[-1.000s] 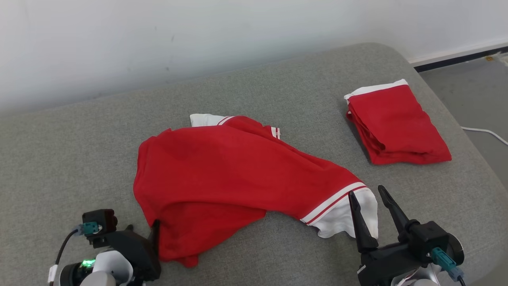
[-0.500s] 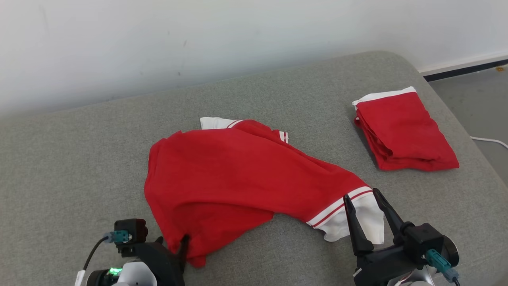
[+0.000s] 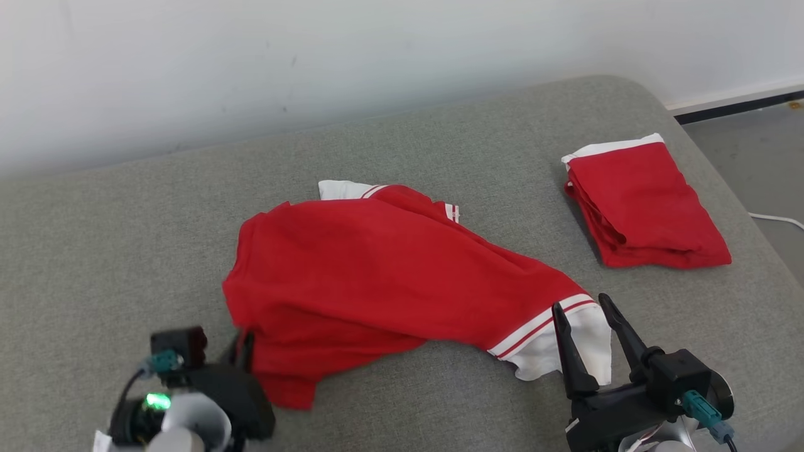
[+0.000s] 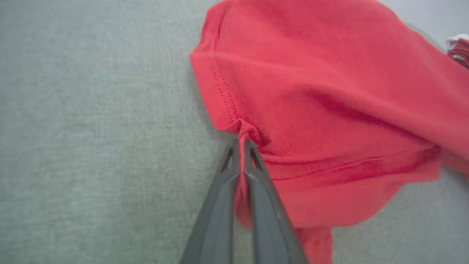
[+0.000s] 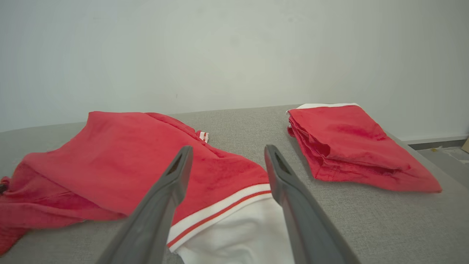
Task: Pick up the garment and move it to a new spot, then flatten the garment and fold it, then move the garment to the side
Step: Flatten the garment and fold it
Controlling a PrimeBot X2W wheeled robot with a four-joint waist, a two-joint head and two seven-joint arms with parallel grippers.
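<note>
The garment (image 3: 389, 270), a red shirt with white, red-striped cuffs, lies crumpled in the middle of the grey cushioned surface (image 3: 125, 238). At its near-left hem my left gripper (image 4: 242, 141) is shut, pinching a fold of the red cloth (image 4: 329, 110); in the head view that gripper (image 3: 244, 342) sits at the lower left. My right gripper (image 3: 583, 309) is open, its fingers hovering over the white cuff (image 3: 565, 348) at the shirt's near-right end. In the right wrist view the open gripper (image 5: 227, 150) straddles the striped cuff (image 5: 234, 227) and the garment (image 5: 121, 157).
A second red garment (image 3: 641, 204), folded, lies at the far right of the surface, and it shows again in the right wrist view (image 5: 351, 146). A white wall (image 3: 314, 63) backs the cushion. Floor and a white cable (image 3: 776, 218) lie beyond the right edge.
My left gripper has shut on the shirt's near-left hem, bunching the cloth there. The head camera has shifted slightly. The right gripper stays open over the cuff.
</note>
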